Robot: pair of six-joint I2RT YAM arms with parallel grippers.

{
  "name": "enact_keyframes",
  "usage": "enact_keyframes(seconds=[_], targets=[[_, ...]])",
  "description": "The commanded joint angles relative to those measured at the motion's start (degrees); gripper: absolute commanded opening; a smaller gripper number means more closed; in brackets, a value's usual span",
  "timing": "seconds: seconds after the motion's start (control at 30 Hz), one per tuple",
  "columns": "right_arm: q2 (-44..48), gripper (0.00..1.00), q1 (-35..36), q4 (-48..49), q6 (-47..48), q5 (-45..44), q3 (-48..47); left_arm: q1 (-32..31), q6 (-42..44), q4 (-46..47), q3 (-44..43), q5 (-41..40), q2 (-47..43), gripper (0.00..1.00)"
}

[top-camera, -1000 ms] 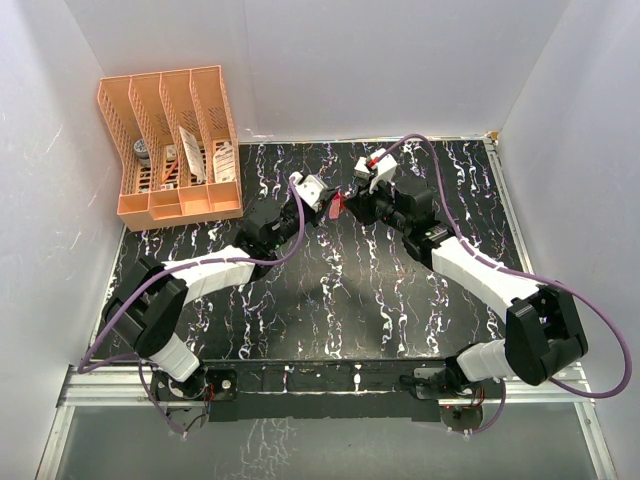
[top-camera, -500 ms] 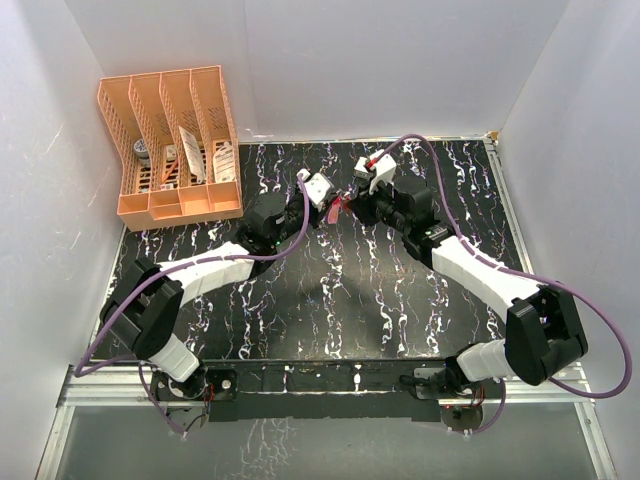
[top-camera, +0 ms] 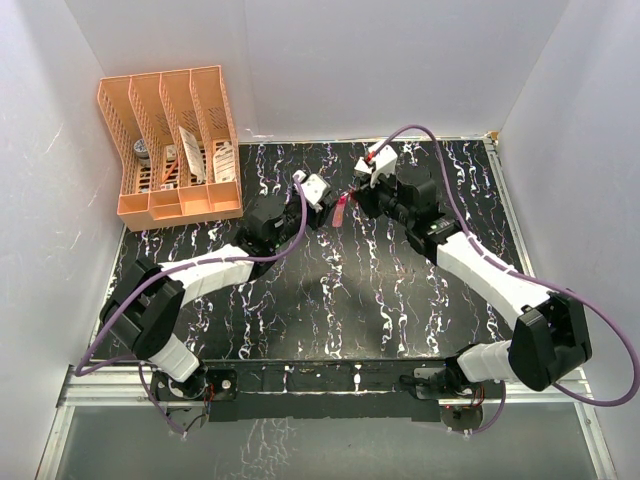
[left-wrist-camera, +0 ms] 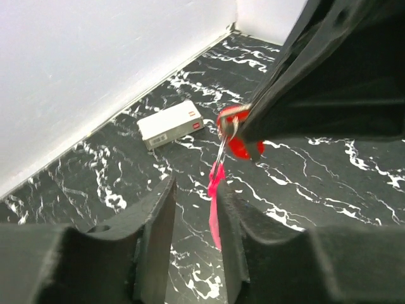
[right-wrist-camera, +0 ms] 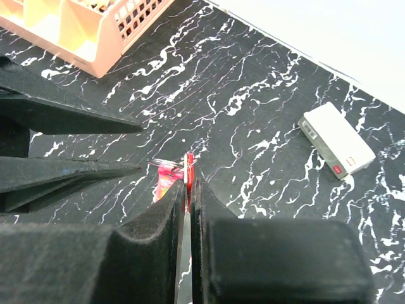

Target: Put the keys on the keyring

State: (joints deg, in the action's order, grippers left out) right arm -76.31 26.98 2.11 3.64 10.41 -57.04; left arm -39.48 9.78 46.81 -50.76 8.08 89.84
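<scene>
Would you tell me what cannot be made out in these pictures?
- No view: the pale key is not seen anywhere.
- Right wrist: blade of the red key hidden between fingers of the right gripper; lower end of the tag behind one finger.
- Top: whether the red key is on the ring, too small to tell.
- Top: ring and key too small to see.

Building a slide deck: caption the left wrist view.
Right pincer clamps the red key; the pink-tagged keyring dangles below, between the left pincer and its parted fingers, white box behind.
</scene>
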Motion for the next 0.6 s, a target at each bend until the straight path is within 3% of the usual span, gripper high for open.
enact_keyframes(seconds=[0.0,0.2,0.4,0.57], targets=[[1.0,0.0,-0.3,-2.5,3.8,-1.8,-7.5,0.5,-1.5,3.2,2.5,-5.9,-2.0,0.37],[0.1,0.0,0.0,-6.2,4.9,-3.0,-10.9,0.9,-2.5,4.8,6.4,-13.0,-7.0,0.46],[-3.1,0.0,1.3,-11.4,7.0,-5.1,-15.1,1.1,-2.4,5.2,8.0,-15.7,-9.4,0.47],[-5.9,0.0,3.7,-14.9,10.1,-12.0,-17.7,1.2,-2.2,5.9,8.8,-16.7,-10.0,0.47]])
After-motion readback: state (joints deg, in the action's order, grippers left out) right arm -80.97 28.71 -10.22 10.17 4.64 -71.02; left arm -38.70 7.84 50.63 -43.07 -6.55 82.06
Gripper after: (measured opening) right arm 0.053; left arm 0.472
